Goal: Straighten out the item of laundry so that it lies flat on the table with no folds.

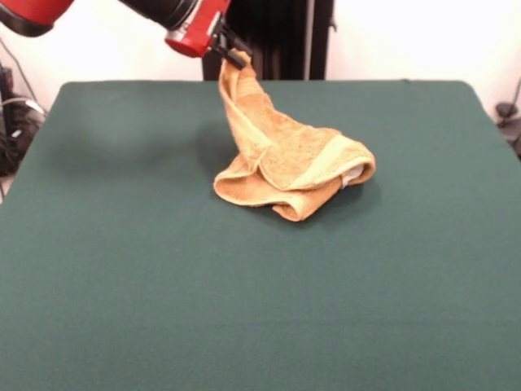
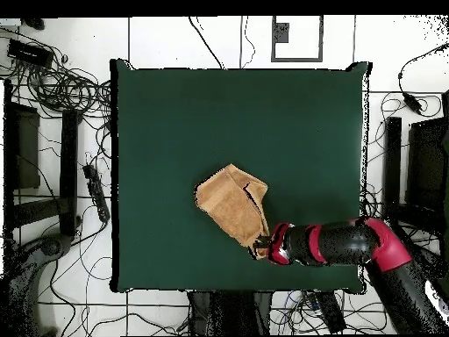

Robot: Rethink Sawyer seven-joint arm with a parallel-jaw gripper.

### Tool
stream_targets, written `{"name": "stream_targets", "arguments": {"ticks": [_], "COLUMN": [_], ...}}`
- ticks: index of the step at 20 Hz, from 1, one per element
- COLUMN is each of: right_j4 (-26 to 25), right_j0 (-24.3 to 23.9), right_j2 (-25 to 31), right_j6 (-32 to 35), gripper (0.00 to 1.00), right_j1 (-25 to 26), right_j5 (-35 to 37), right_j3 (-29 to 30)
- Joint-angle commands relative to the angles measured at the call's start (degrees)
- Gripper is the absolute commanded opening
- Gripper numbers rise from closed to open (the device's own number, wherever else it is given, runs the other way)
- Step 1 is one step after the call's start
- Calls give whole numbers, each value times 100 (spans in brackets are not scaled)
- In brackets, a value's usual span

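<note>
One orange-tan terry towel [image 1: 285,167], crumpled and folded near the tabletop's centre, one corner lifted by the single black gripper [image 1: 234,55] clamped on it. Dark green cloth-covered table [image 1: 122,269]: wide bare margins to all four edges.

Red-black arm [image 1: 175,15] angled low, claw [image 1: 234,57] pinched shut, raised

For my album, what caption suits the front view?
Red arm's gripper lifts one corner of a crumpled orange towel off the green table.
</note>
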Motion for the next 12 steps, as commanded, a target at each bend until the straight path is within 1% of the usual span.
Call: {"name": "stream_targets", "arguments": {"ticks": [1, 9, 12], "right_j4": [-391, -470, -463], "right_j0": [178, 79, 80], "right_j2": [-581, -678, -666], "right_j6": [-2075, -2371, -2369], "gripper": [0, 0, 0], "right_j1": [21, -172, -369], "right_j5": [709, 921, 972], "right_j3": [-162, -212, -168]}}
